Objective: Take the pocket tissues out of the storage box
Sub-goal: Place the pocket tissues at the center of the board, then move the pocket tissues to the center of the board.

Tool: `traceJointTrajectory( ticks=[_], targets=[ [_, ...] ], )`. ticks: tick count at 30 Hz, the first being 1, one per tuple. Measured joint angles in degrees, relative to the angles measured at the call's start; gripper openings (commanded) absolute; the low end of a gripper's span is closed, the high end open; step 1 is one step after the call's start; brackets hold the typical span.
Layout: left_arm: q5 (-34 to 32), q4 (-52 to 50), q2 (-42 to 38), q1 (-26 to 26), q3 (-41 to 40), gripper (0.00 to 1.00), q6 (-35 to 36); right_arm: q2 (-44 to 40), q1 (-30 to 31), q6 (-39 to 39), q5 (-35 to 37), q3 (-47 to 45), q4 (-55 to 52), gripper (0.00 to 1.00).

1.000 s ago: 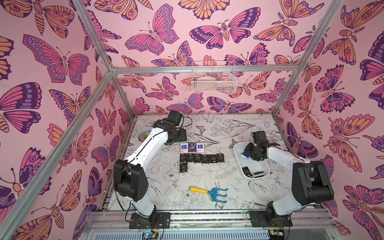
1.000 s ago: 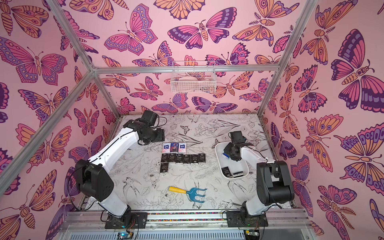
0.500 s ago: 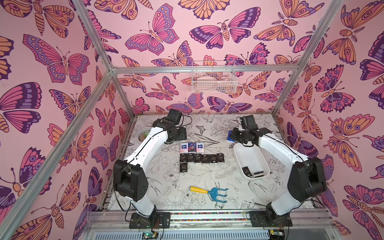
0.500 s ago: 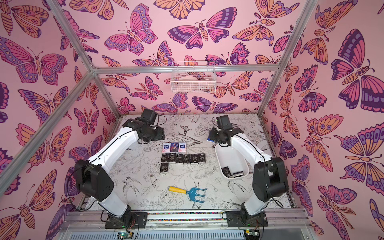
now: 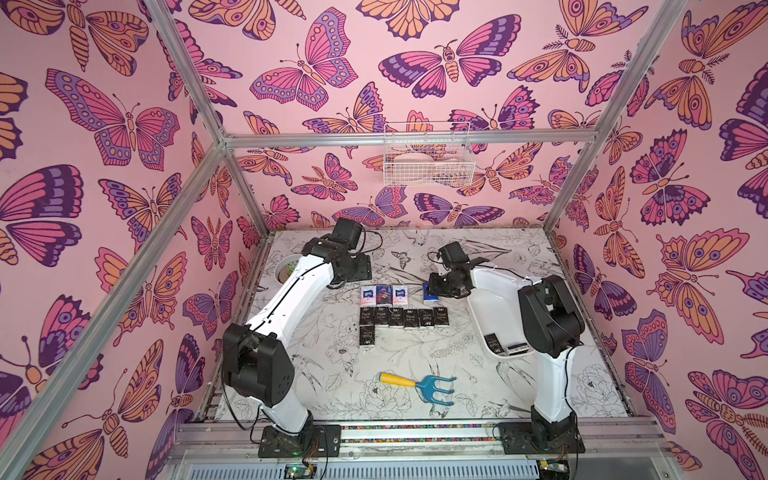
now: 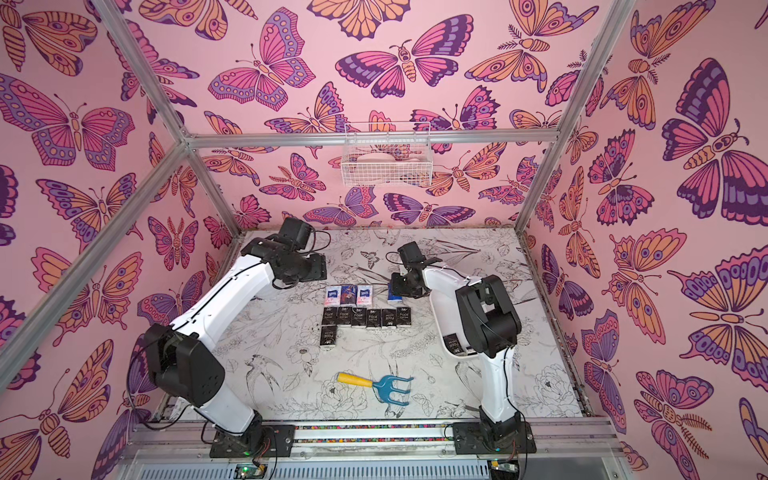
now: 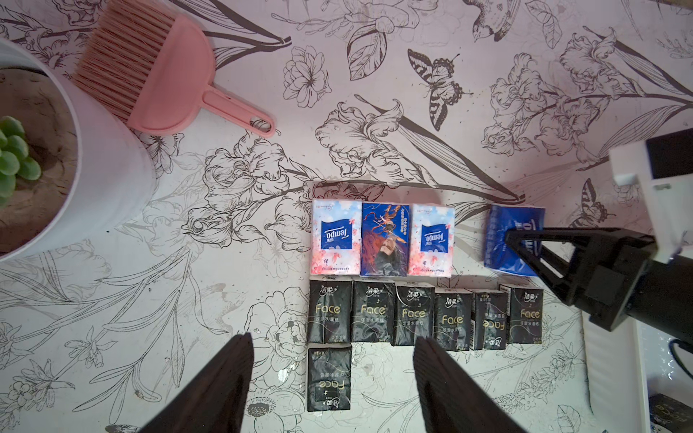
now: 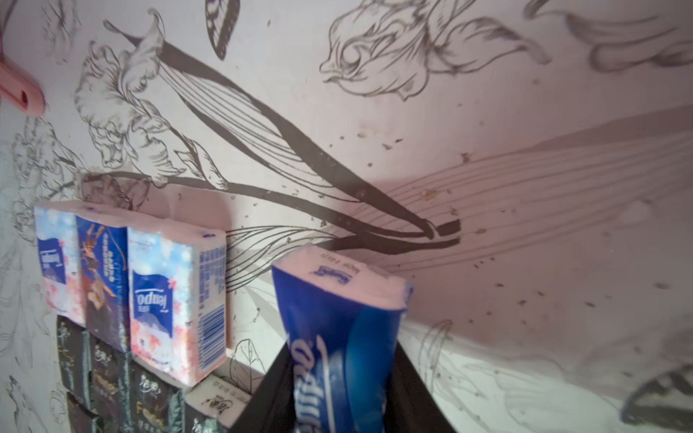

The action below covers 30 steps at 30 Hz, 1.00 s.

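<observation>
In both top views the white storage box (image 5: 494,299) (image 6: 436,316) lies at the right, with two black pocket tissues (image 5: 494,343) at its near end. On the table left of it lie three blue and white-blue packets (image 5: 384,295) and a row of black packets (image 5: 405,318) (image 7: 423,318), with one more black packet (image 7: 329,378) below. My right gripper (image 5: 434,286) (image 8: 337,367) is shut on a blue packet (image 8: 337,318) (image 7: 502,236), low at the table just right of the coloured row. My left gripper (image 7: 333,337) hovers open above the black packets, holding nothing.
A blue rake with a yellow handle (image 5: 419,384) lies near the front. A pink brush (image 7: 157,75) and a white plant pot (image 7: 93,180) sit at the back left. A white wire basket (image 5: 428,158) hangs on the back wall.
My right gripper lifted the blue packet out of the storage box, swung back and left, and came down beside the coloured row. The left arm has not moved.
</observation>
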Motion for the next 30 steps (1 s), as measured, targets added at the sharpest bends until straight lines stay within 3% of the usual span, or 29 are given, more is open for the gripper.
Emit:
traceJointTrajectory(
  ticks=[5,15,21,30],
  targets=[
    [-0.46,-0.02,0.0,0.0,-0.11,0.74,0.0,1.01,0.94,-0.92,-0.72,0.85,0.55,0.54],
    [-0.46,0.0,-0.09,0.07,-0.46,0.73,-0.02,-2.4,0.28,0.02,-0.42,0.85,0.63,0.57],
    [-0.44,-0.07,-0.2,0.07,-0.96,0.74,-0.02,-3.58,-0.11,0.7,-0.44,0.35,1.18,0.46],
    [-0.42,-0.04,-0.85,0.07,-1.25,0.73,-0.07,-2.82,-0.11,1.75,-0.5,-1.2,1.31,0.4]
  ],
)
